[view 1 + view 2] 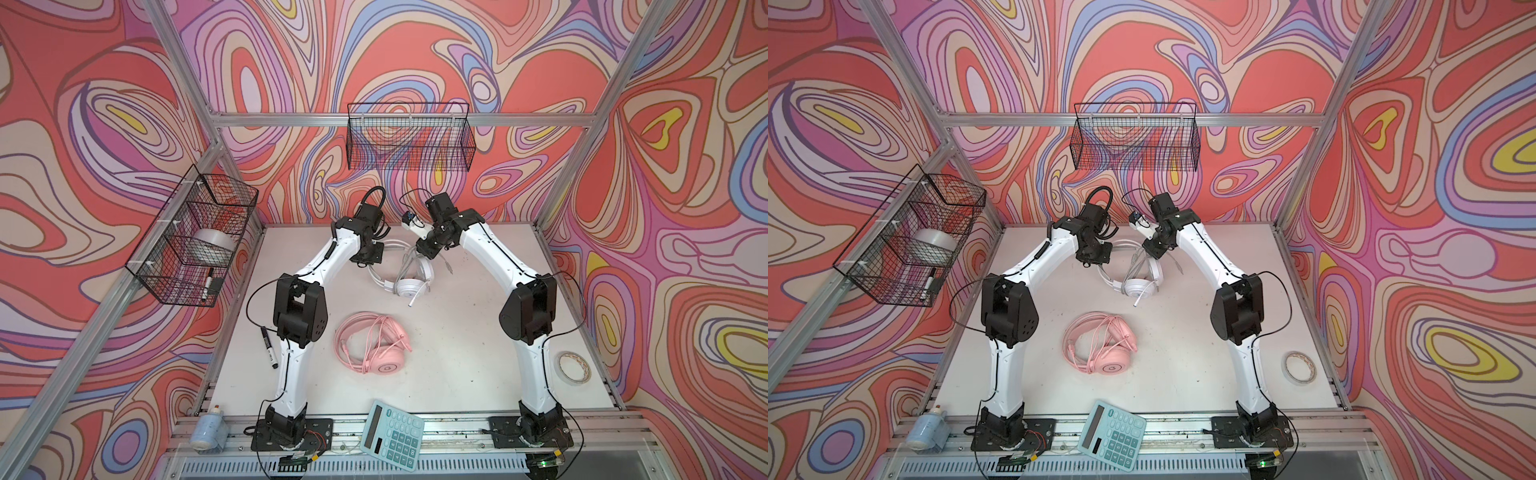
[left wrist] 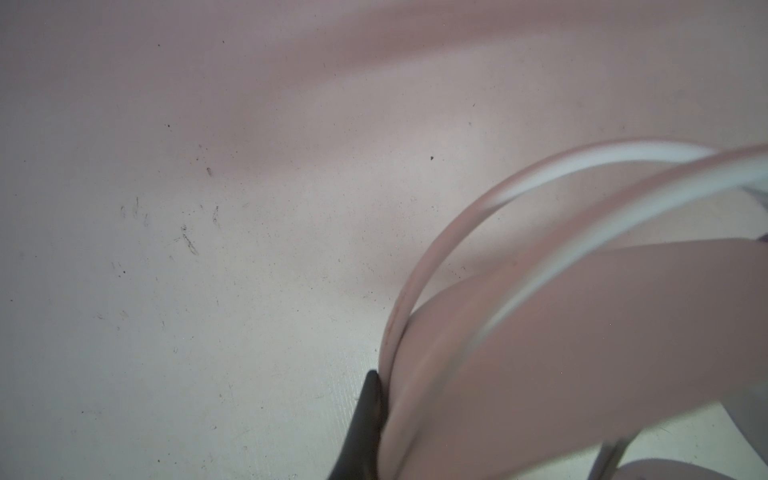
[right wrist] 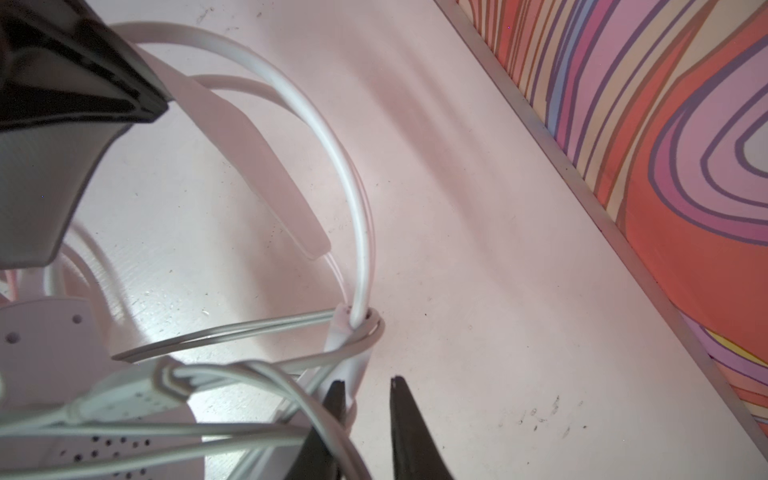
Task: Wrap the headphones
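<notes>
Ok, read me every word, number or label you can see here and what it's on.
Nothing here reads clearly.
Calculator: key markings too small to read.
Marker on the table: label blurred.
Bottle: label unreadable.
Pink headphones: round mark on the ear cup, no legible letters.

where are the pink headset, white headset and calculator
pink over-ear headset (image 1: 388, 365), in a top view, earcup
white over-ear headset (image 1: 409, 287), in a top view, earcup
teal plastic calculator (image 1: 400, 437), in a top view, keypad
</notes>
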Robot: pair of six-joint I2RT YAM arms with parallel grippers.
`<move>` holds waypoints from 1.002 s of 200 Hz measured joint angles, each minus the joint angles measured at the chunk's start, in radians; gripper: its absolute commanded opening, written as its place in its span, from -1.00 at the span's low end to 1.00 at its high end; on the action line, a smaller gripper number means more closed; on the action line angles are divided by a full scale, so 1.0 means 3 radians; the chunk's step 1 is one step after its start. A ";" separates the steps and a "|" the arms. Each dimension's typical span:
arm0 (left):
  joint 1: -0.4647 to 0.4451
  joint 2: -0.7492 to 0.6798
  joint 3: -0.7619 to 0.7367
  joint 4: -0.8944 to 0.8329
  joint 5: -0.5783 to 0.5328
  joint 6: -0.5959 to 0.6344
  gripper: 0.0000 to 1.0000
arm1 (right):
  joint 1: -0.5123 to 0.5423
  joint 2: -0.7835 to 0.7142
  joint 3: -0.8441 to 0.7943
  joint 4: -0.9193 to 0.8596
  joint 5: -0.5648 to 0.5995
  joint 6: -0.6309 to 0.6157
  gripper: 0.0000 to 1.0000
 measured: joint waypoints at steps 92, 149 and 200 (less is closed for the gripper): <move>-0.0009 -0.0027 -0.0013 -0.0019 0.0092 -0.0017 -1.00 | -0.0212 0.0031 -0.0017 0.0028 -0.0103 0.0354 -0.39; -0.0009 -0.0048 -0.0031 -0.0027 0.0150 -0.0140 -1.00 | -0.0361 0.0011 -0.0374 0.0155 -0.0259 0.0594 -0.34; -0.0009 -0.0050 -0.0057 -0.0028 0.0225 -0.0285 -1.00 | -0.0439 -0.0070 -0.0702 0.0245 -0.0304 0.0774 -0.28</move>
